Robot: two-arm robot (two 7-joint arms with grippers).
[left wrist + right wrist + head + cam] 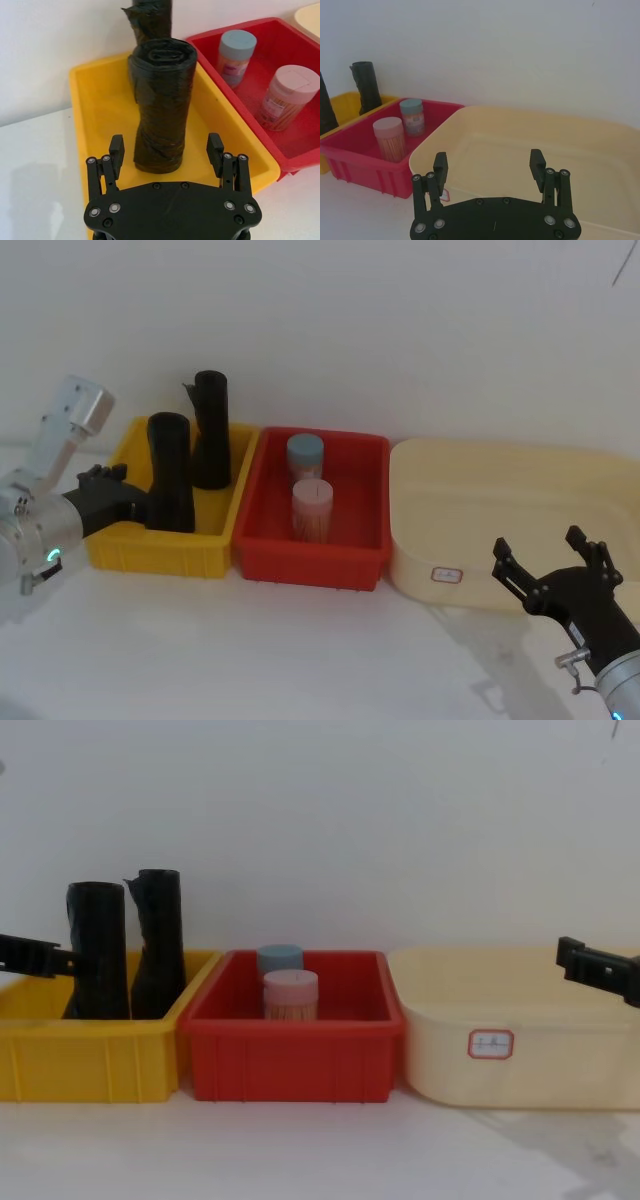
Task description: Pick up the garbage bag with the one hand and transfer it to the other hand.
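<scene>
The garbage bag is the nearer, smooth black roll, standing upright in the yellow bin. My left gripper, on the arm with the green-cyan light, reaches over the bin's left wall. It is open; its fingers flank the lower part of the roll without touching it. My right gripper hangs open with nothing in it at the near edge of the cream tub.
A second black roll with a ragged flap stands behind the first in the yellow bin. The red bin in the middle holds a blue-lidded jar and a pink-lidded jar. A white wall runs close behind the bins.
</scene>
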